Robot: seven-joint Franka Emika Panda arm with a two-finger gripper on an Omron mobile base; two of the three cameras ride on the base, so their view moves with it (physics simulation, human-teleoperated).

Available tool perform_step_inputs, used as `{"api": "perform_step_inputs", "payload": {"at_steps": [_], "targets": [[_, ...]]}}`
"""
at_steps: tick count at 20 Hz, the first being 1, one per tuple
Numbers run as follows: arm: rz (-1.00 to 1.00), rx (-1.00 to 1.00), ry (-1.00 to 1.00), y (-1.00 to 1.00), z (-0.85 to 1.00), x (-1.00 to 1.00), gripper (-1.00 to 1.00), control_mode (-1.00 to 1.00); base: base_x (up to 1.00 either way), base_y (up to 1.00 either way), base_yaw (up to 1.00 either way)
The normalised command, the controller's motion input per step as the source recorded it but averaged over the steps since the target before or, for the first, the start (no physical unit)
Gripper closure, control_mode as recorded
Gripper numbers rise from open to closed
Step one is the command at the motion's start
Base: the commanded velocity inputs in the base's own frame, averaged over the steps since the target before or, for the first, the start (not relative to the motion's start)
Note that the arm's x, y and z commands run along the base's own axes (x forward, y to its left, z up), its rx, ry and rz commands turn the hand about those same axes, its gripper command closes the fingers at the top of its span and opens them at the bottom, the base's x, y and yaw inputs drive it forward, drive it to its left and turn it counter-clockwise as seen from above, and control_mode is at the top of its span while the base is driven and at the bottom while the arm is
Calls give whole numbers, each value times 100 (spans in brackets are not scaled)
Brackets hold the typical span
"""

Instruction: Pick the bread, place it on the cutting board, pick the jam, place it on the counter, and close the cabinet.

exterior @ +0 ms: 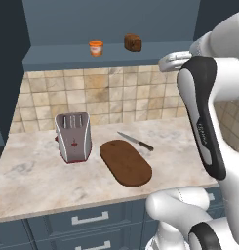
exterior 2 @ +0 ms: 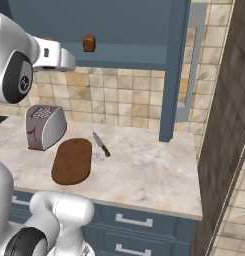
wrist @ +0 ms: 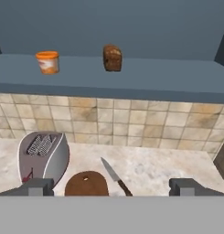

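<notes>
Inside the open cabinet (exterior: pixel 111 19), the jam (exterior: pixel 96 47) is standing upright at the left of the blue-grey shelf (wrist: pixel 131 77), with the bread (exterior: pixel 132 42) sitting well apart from it toward three o'clock; both are resting on the shelf board and touching nothing else. In the right base view the bread (exterior 2: pixel 89 43) is showing beside the cabinet's open door (exterior 2: pixel 173 70), which is hanging out over the counter (exterior: pixel 33 180).

Below, on the counter, a silver toaster (exterior: pixel 72 135) is standing at the left, the cutting board (exterior: pixel 126 162) is lying bare just beside it at four o'clock, and a knife (exterior: pixel 135 141) is lying near the board's far end, apart from it.

The gripper (wrist: pixel 111 187) is hovering in front of the shelf, its fingers (wrist: pixel 186 186) spread wide and holding nothing.
</notes>
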Motion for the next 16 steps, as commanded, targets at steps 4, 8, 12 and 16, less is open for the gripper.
{"api": "perform_step_inputs", "payload": {"at_steps": [4, 8, 12, 16], "targets": [[0, 0, 0, 3, 14, 9, -100, -100, 0, 0, 0], [0, 0, 0, 4, 10, 13, -100, -100, 0, 0, 0], [0, 0, 0, 9, 7, 16, -100, -100, 0, 0, 0], [0, 0, 0, 12, 7, 20, -100, -100, 0, 0, 0]]}}
